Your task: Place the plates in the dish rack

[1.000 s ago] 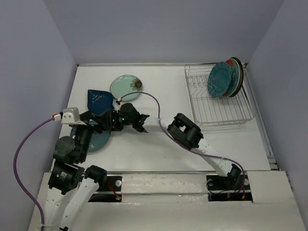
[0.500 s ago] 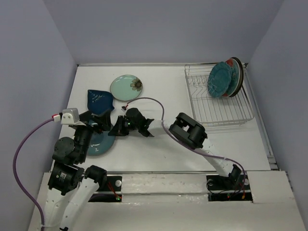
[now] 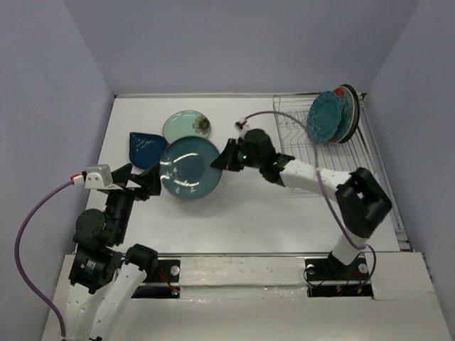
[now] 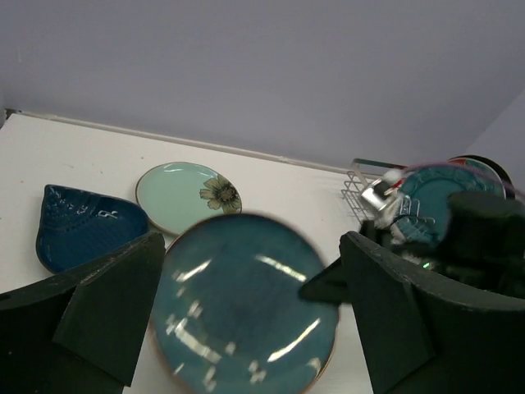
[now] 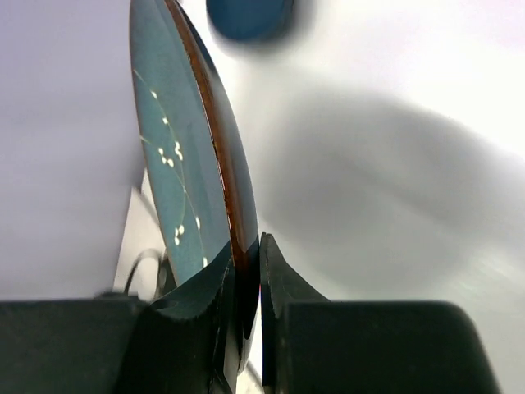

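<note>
Right gripper point(image 3: 226, 158), seen from above, has closed on the right rim of the round plate point(image 3: 190, 167) and raised it off the table, where a second ago it lay flat. The left gripper point(image 3: 138, 181) has stayed put, jaws wide and empty. From the left wrist, the plate floats tilted ahead of the spread fingers, untouched, with the navy plate point(image 4: 82, 234) and mint plate point(image 4: 184, 193) lying behind. From the right wrist, the fingers pinch the brown rim edge-on. The pickup looks done. The carry to the rack point(image 3: 327, 170), well to the right, comes next.

Right hand point(image 3: 227, 158) pinched closed and raised; left hand point(image 3: 138, 181) fully spread.
</note>
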